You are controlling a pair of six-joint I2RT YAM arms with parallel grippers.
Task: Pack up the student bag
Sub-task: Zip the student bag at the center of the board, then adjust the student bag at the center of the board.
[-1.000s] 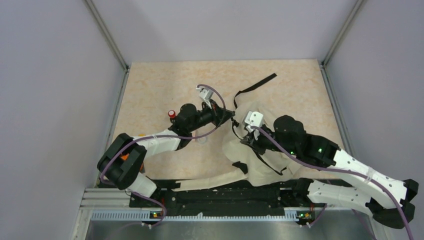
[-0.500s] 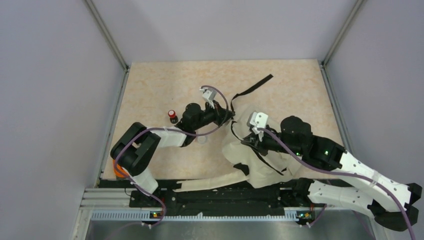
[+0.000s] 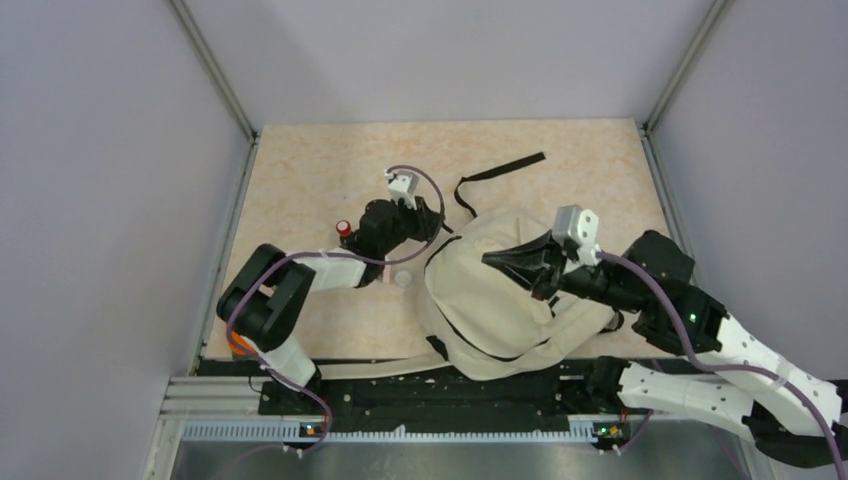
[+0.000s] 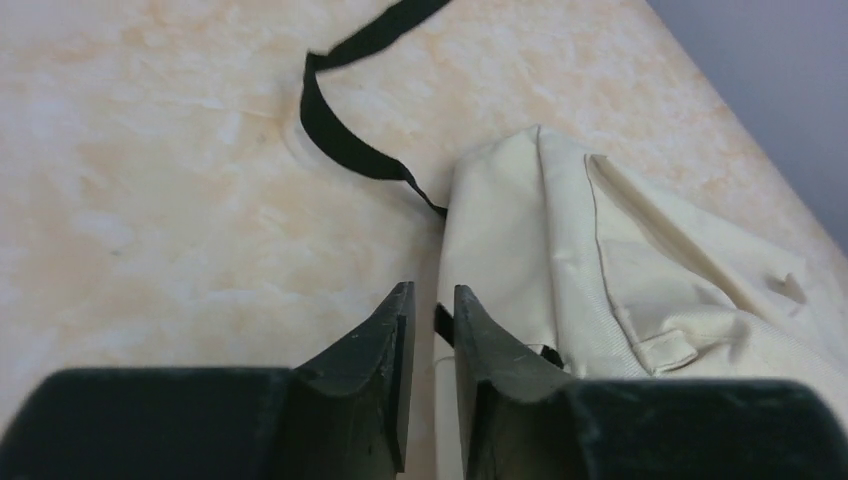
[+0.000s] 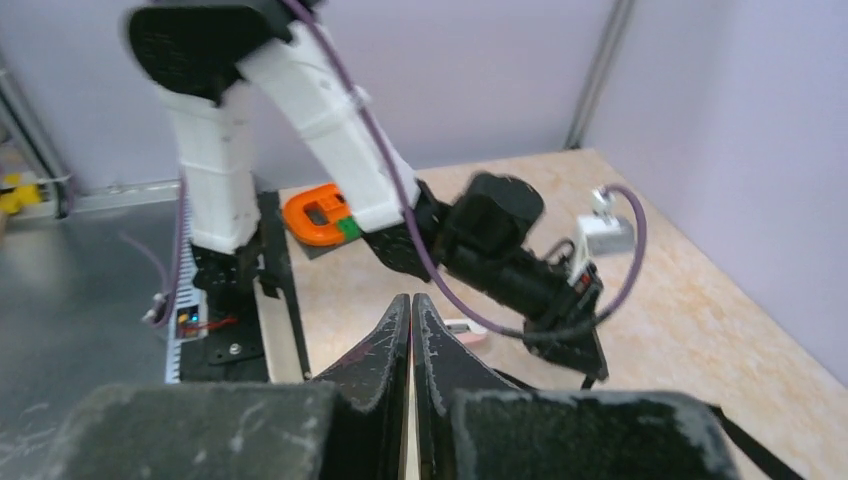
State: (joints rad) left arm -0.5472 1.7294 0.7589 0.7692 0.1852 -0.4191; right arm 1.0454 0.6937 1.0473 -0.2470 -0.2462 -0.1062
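orange item (image 5: 320, 213): we see it at the near left corner of the counter (image 3: 300, 170), well apart from the student bag (image 3: 490, 300); not packed.
red-capped bottle (image 3: 343, 229): small, upright, out on the counter to the left of the left pincer (image 4: 433, 290); not packed.
left pincer: slightly parted, so released as far as we can see. Its tips are right at the bag's far-left edge, and a bit of black trim shows in the gap. Nothing looks clamped.
small white piece (image 3: 403, 279): lies on the counter just left of the bag, nearer than the left pincer. It is too small for us to name; not packed.
student bag: centre-right of the counter, lying down and bulging, its near edge at the counter's near edge. We see only cream outer fabric, no open mouth in any view.
black strap (image 3: 505, 168): trails from the bag's far side toward the far edge, loose on the counter.
right pincer (image 5: 410, 298): clenched tight over the bag's right half. We judge it is pinching nothing, since it is well above the bag and no cloth peaks up at it.
done: we judge only that the bag is being handled; we cannot tell whether anything is inside.
left: open the zipper, put the loose items in, close up. That is most of the job, in our view.
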